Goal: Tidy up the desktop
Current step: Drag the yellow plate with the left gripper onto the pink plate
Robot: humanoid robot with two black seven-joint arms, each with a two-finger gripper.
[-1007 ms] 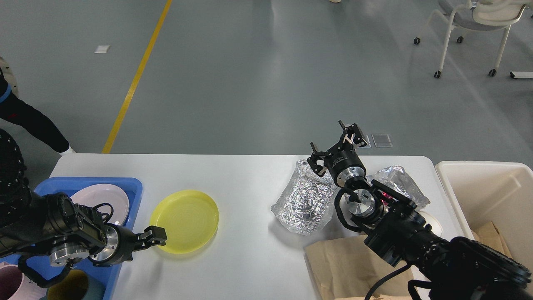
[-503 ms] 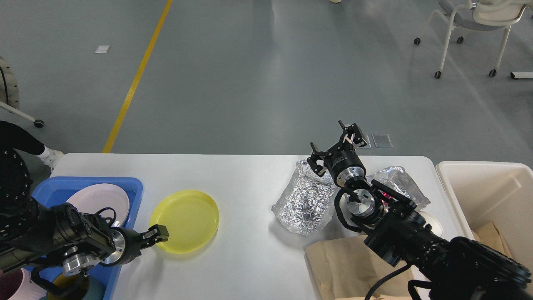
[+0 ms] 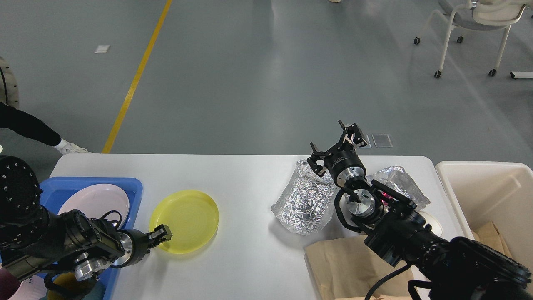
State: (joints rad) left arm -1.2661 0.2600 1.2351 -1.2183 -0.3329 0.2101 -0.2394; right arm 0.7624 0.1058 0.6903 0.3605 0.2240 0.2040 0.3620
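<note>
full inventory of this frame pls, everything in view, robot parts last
desktop: 1, white, fills the lower half of the view
tray: 1, blue, left end of desktop
plate in tray: 1, pale pink-white
cups: 2, one pink, one olive, near end of tray, mostly hidden
yellow plate: 1, on desktop just right of tray
foil wrappers: 2, silver, crumpled, right of centre and far right
paper bag: 1, brown, flat, near right edge
bin: 1, cream, off desktop's right end, brown paper inside
chair: 1, white, top right on floor
floor line: 1, yellow
person: partly seen, far left
left gripper: at yellow plate's near-left rim
right gripper: jaws open, above the foil
</note>
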